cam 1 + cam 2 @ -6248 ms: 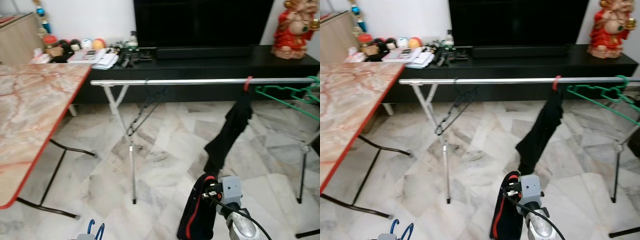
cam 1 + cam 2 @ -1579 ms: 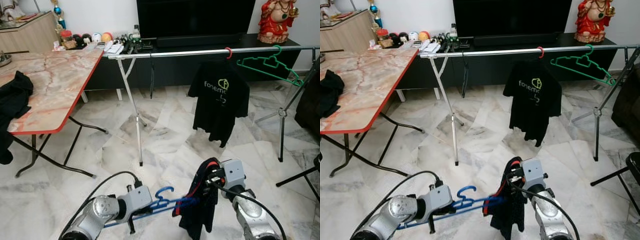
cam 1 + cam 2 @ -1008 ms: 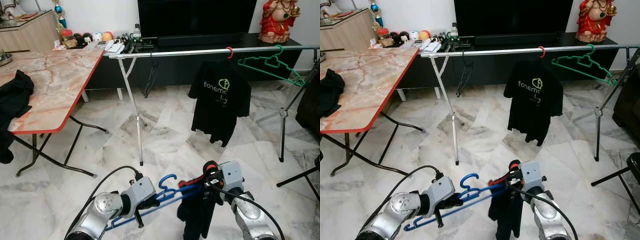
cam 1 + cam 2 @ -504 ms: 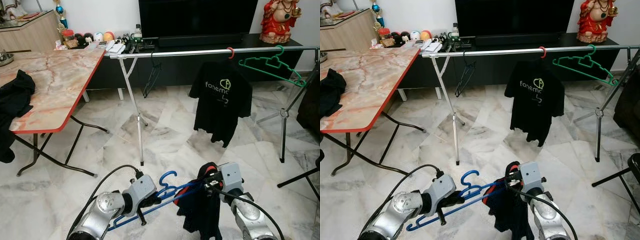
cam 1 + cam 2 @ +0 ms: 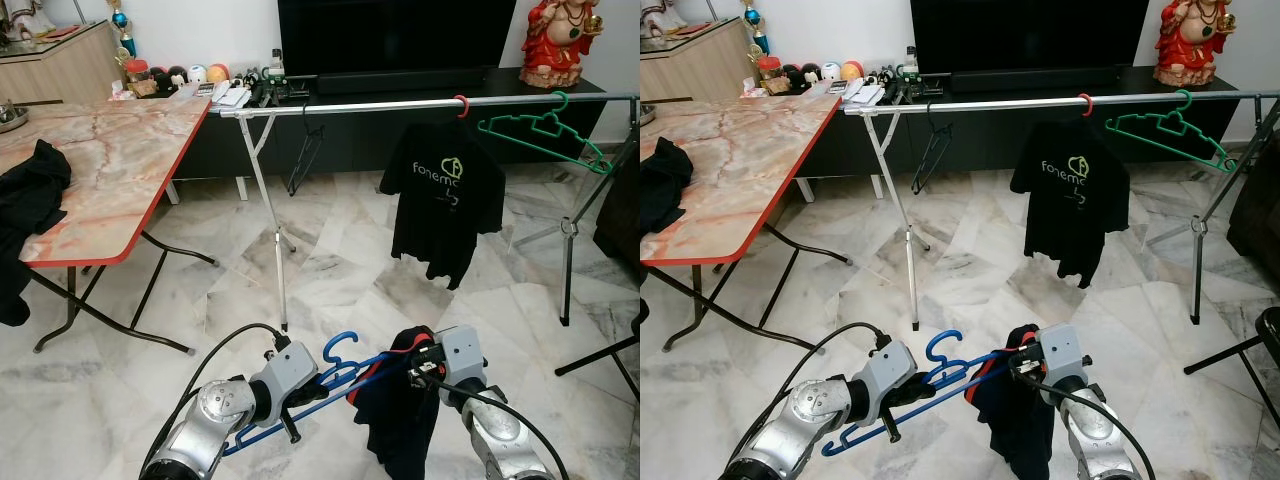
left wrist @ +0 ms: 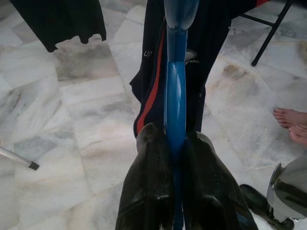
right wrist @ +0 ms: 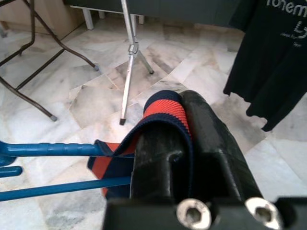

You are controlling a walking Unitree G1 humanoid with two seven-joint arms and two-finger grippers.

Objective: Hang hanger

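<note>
Two things sit ahead of you: the rail (image 5: pixel 420 103) at 12 o'clock, well apart, and the dark garment (image 5: pixel 395 425), now half-threaded onto the blue hanger (image 5: pixel 335 370) at 6 o'clock. Your left gripper (image 6: pixel 176 158) stays clamped on the hanger, your right gripper (image 7: pixel 184 129) on the collar. Hanging comes later.

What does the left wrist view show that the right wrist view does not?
Left wrist only: the left end effector clamped on the blue plastic hanger, and a person's bare foot. Right wrist only: the right end effector pinching the dark garment's red-and-navy ribbed collar, plus the metal rack leg. Both: hanger, dark garment, hanging black T-shirt, marble floor.
</note>
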